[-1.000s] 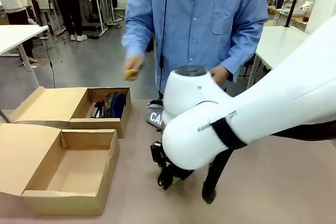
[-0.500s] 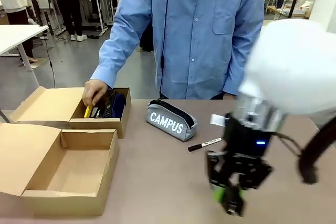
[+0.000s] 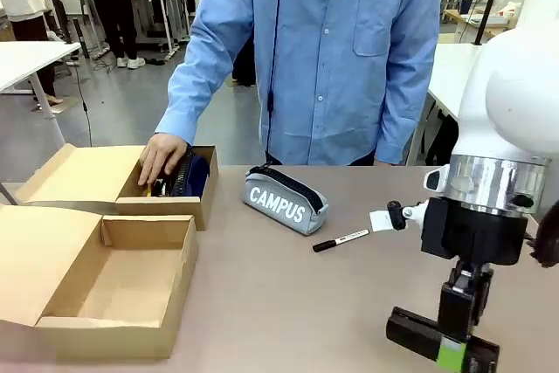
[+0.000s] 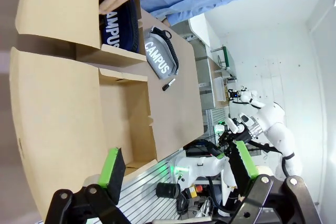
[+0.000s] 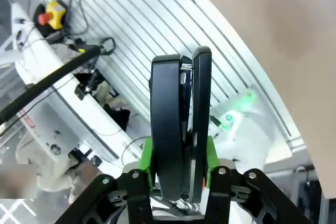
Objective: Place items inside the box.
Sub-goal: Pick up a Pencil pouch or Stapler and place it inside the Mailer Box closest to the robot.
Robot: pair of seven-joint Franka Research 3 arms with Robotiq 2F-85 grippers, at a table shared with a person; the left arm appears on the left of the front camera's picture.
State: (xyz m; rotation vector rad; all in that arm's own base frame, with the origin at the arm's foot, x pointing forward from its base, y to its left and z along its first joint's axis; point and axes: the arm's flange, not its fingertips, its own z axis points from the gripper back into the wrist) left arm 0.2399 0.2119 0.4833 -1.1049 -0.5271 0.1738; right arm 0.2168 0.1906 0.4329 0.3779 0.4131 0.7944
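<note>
- Pinching black stapler [image 5: 176,103] in right gripper [image 3: 452,354], hovering near right, well apart from box [image 3: 113,328] near left.
- Likely handling stiff, heavyish, slick; best gripping across mid-body.
- Holding left gripper [image 4: 177,163] spread, empty.

Grey floor [image 3: 148,120] with white tables [image 3: 17,54] farther back

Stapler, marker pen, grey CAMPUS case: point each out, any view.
black stapler [image 5: 168,124], right wrist view, middle of its body
marker pen [image 3: 342,240], front view, middle of the barrel
grey CAMPUS pencil case [image 3: 278,203], front view, lettered side
</note>
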